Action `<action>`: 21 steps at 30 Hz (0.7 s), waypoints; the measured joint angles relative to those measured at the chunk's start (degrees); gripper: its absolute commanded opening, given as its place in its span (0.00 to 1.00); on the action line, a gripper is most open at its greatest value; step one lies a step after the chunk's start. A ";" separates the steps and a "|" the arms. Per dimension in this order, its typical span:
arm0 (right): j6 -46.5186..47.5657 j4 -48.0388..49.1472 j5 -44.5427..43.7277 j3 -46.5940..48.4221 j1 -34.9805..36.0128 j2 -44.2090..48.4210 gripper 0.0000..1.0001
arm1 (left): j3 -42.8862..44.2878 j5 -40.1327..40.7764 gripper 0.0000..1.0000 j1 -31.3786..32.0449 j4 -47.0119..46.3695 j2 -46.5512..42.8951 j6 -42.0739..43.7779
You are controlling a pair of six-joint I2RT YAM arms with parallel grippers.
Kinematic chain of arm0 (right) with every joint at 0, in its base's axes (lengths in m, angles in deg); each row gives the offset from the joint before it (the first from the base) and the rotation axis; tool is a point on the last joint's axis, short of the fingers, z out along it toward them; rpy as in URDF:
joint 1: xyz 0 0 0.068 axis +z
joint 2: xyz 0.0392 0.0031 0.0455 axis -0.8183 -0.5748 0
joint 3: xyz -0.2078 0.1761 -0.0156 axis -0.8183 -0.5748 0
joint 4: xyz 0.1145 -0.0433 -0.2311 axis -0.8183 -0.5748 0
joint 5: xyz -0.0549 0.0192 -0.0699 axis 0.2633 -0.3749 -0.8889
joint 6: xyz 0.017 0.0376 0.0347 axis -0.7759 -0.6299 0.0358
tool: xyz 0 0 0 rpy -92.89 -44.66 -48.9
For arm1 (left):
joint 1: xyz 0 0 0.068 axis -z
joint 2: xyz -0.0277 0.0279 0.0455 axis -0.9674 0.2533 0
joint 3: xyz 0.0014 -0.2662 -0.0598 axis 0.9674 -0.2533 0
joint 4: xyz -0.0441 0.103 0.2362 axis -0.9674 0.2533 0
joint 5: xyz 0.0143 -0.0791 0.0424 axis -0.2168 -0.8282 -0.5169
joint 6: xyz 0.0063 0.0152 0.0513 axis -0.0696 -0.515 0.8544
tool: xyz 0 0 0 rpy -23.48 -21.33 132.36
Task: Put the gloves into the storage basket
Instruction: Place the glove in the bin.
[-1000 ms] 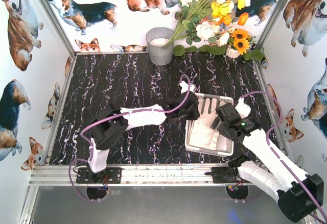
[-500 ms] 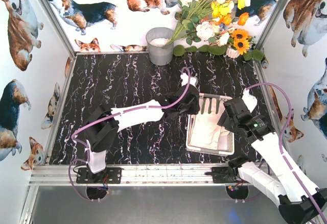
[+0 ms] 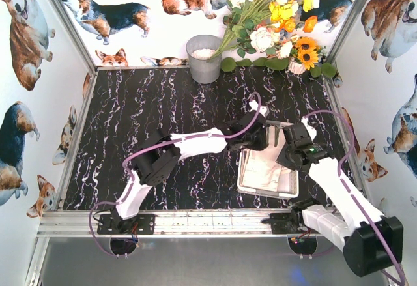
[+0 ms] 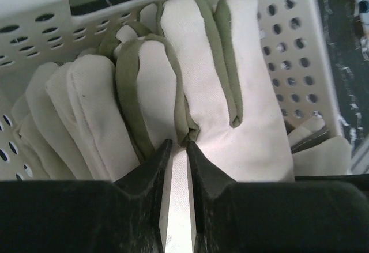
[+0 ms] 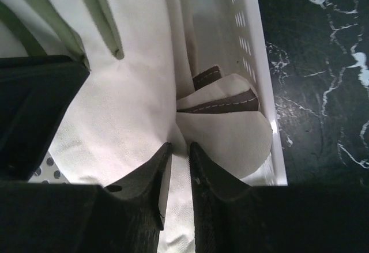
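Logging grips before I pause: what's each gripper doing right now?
Left gripper: closed, pinching a glove.
Right gripper: closed, pinching a glove too.

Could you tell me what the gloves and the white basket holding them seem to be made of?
Cream-white gloves: woven cloth, matte, visible weave and soft folds; olive seam trim. White perforated basket: probably moulded plastic, smooth, with even round holes.

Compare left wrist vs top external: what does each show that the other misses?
Left wrist only: round holes in the storage basket wall, left gripper nearly shut over glove fabric. Top external only: grey bucket, flowers, right arm. Both: gloves lying in the basket.
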 measured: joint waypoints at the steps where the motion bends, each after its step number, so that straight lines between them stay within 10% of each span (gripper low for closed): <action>1: 0.00 0.94 0.87 -0.74 -0.68 -0.42 0.21 | 0.11 0.00 0.11 0.00 0.02 0.76 0.15; 11: 0.04 11.13 9.29 -5.66 -4.39 -5.40 0.27 | -3.65 6.80 0.12 0.33 1.31 -0.85 1.40; 21: 4.02 8.22 11.82 -2.29 -4.35 2.12 0.80 | -4.39 7.19 0.77 0.70 3.08 -4.79 4.11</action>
